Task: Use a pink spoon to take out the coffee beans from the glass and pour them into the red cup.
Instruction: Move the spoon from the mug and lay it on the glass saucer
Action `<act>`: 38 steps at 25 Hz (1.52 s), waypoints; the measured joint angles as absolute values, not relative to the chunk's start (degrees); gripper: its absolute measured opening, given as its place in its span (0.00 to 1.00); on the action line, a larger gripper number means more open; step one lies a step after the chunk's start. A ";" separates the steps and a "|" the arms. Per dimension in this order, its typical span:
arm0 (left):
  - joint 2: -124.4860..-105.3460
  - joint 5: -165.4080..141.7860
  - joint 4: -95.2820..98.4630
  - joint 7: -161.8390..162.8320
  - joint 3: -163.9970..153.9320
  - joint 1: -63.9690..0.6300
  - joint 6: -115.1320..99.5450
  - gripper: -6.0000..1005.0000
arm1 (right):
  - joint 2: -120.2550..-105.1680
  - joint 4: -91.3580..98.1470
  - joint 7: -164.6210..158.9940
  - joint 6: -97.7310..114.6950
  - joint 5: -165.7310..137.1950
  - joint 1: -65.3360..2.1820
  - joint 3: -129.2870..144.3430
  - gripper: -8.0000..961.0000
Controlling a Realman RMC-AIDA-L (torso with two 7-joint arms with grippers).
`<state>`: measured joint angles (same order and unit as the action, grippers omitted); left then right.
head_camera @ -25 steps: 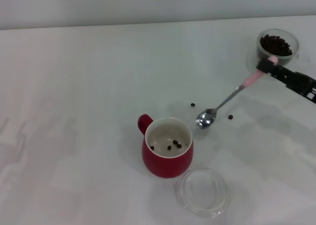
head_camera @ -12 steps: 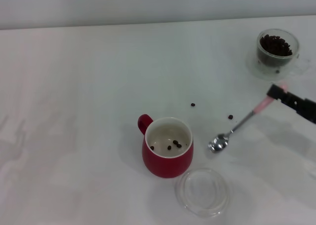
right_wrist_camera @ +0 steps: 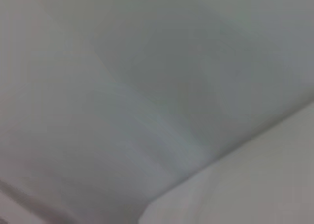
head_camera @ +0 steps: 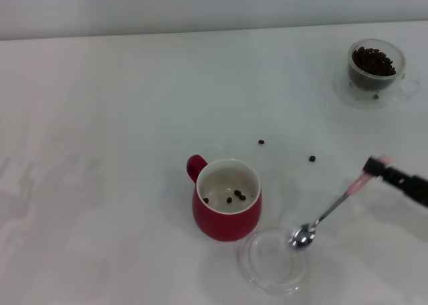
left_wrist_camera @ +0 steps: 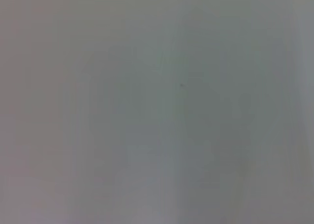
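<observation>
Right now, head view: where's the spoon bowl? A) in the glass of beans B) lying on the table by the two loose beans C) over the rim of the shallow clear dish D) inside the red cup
C. The pink spoon, held at its pink end by the right claw, has its bowl above the far right rim of the shallow clear dish, beside the red cup.

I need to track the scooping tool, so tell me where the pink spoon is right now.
In the head view the pink spoon is at the robot's right, held by its pink end in the right gripper, its bowl over the rim of the clear dish beside the red cup.
</observation>
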<state>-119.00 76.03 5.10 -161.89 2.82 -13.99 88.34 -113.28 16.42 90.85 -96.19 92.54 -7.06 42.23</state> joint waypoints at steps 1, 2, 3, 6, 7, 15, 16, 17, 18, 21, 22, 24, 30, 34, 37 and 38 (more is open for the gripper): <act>-119.00 76.03 5.10 -161.89 2.81 -14.06 88.32 0.40 | -113.67 16.39 90.85 -96.02 91.91 -7.02 42.25 0.24; -119.00 76.03 5.10 -161.89 2.81 -14.11 88.24 0.40 | -114.01 16.35 90.86 -95.93 91.34 -7.01 42.25 0.24; -119.00 76.03 5.10 -161.89 2.79 -14.17 88.14 0.40 | -114.39 16.06 90.92 -95.86 90.70 -7.08 42.28 0.24; -119.03 76.03 5.10 -161.89 2.70 -14.52 87.99 0.40 | -114.65 14.46 91.29 -95.80 90.14 -7.58 42.41 0.24; -119.05 76.03 5.10 -161.89 2.68 -14.62 87.98 0.40 | -114.69 14.14 91.33 -95.81 90.12 -7.68 42.45 0.24; -119.09 76.03 4.94 -161.89 2.79 -14.97 87.99 0.40 | -114.87 13.37 91.40 -95.52 89.99 -8.39 43.78 0.24; -119.09 76.03 4.86 -161.89 2.81 -14.97 88.00 0.40 | -114.89 13.36 91.42 -95.42 89.95 -8.46 43.79 0.24; -119.09 76.03 4.86 -161.89 2.81 -14.97 88.00 0.40 | -114.92 13.36 91.46 -95.25 89.89 -8.53 43.83 0.24; -119.09 76.03 4.78 -161.89 2.81 -14.97 88.00 0.40 | -114.97 13.36 91.50 -94.77 89.73 -8.68 43.93 0.24; -119.10 76.02 4.63 -161.90 2.81 -14.95 88.02 0.40 | -115.09 13.36 91.86 -93.27 89.44 -9.06 44.58 0.24; -119.10 76.02 4.60 -161.89 2.82 -14.95 88.02 0.40 | -115.11 13.35 92.01 -92.80 89.43 -9.17 44.82 0.25; -119.10 76.02 4.55 -161.89 2.82 -14.94 88.04 0.40 | -115.15 13.34 92.39 -92.38 89.44 -9.41 45.11 0.25; -119.10 76.02 4.55 -161.89 2.81 -14.92 88.21 0.40 | -115.16 12.86 92.90 -91.77 89.34 -10.01 45.45 0.25; -119.20 76.06 4.55 -161.89 2.81 -14.87 88.23 0.40 | -115.14 12.67 92.69 -91.71 89.34 -10.43 46.31 0.25; -119.20 76.07 4.42 -161.89 2.81 -14.90 88.28 0.40 | -115.11 12.37 92.33 -91.72 89.34 -10.78 47.22 0.25; -119.20 76.08 4.41 -161.89 2.81 -14.90 88.32 0.40 | -115.10 12.20 92.31 -91.72 89.34 -10.92 47.39 0.25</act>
<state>-119.20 76.08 4.41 -161.89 2.81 -14.90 88.32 -115.10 12.20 92.31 -91.72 89.34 -10.92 47.40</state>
